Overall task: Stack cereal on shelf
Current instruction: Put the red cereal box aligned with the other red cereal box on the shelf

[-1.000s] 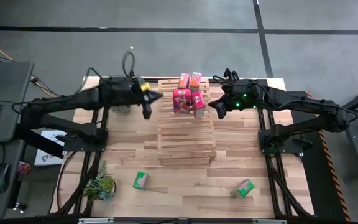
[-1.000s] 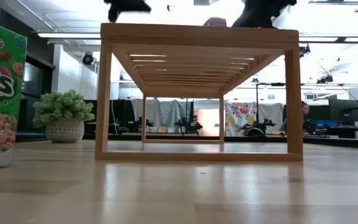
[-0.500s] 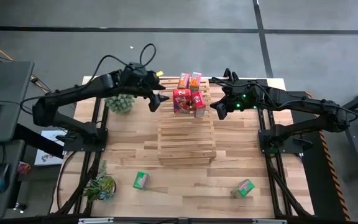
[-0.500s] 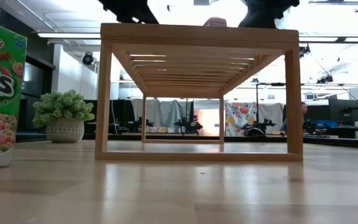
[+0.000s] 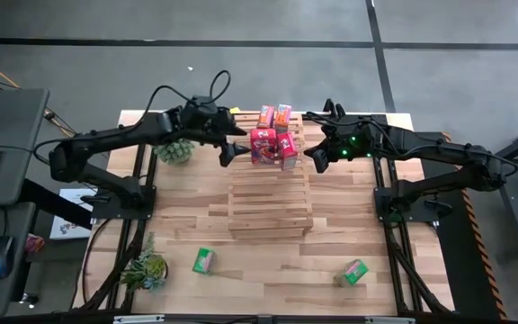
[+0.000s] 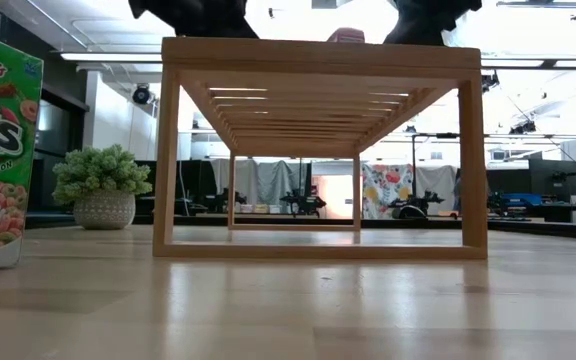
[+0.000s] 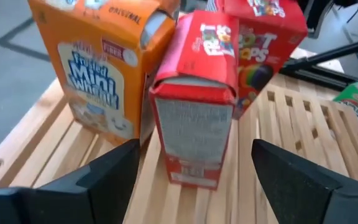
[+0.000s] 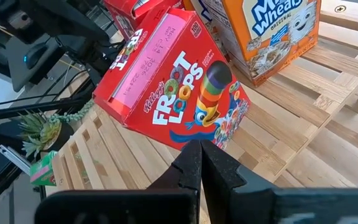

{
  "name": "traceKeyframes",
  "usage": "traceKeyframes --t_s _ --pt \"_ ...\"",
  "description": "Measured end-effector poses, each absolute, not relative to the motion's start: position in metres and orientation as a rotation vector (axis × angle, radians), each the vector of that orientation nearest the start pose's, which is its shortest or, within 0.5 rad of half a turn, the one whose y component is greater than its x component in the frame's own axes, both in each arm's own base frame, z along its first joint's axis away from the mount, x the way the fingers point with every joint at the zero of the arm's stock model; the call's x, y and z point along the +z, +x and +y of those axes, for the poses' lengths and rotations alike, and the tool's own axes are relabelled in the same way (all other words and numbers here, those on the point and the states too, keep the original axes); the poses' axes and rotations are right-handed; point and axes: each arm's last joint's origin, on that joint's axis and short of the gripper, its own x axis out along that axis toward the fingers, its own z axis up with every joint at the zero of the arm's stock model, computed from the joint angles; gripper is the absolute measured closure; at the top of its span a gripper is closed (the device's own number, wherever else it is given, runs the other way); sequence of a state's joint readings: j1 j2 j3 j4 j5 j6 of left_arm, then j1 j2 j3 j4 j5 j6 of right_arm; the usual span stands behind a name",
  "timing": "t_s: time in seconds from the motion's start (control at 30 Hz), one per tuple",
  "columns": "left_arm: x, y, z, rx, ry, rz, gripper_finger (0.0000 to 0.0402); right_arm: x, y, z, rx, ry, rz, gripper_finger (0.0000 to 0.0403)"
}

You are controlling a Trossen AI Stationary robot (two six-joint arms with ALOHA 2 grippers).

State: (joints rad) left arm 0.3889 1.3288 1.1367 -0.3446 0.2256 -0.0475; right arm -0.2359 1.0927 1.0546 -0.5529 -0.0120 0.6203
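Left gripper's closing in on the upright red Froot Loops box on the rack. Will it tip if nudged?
Probably. The red box stands tall on a narrow end on the slatted shelf, so it looks top-heavy. Thin cardboard, likely light; it would slide or topple. The orange box beside it may brace one side. Left gripper is open.

A bushy green plant in a round speckled pot (image 6: 103, 187) stands on the light wooden plank tabletop (image 6: 298, 300); a trailing green plant (image 5: 147, 267), possibly artificial, lies near the front-left corner.

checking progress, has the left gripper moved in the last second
Yes. In the high view the left gripper has shifted right toward the shelf, closer to the red cereal boxes.
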Motion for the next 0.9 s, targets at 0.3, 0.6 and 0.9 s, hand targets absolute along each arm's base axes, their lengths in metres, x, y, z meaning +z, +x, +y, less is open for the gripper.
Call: traceKeyframes --t_s 0.3,0.6,0.9 --pt "0.309 0.287 0.109 0.115 -0.193 0.488 0.01 0.335 0.22 -0.053 -0.401 0.67 0.501 0.0402" --pt "0.304 0.292 0.111 0.113 -0.195 0.5 0.0103 0.334 0.22 -0.053 -0.403 0.673 0.502 0.0402" --pt "0.313 0.286 0.108 0.112 -0.185 0.466 0.0162 0.335 0.22 -0.053 -0.405 0.677 0.501 0.0402"
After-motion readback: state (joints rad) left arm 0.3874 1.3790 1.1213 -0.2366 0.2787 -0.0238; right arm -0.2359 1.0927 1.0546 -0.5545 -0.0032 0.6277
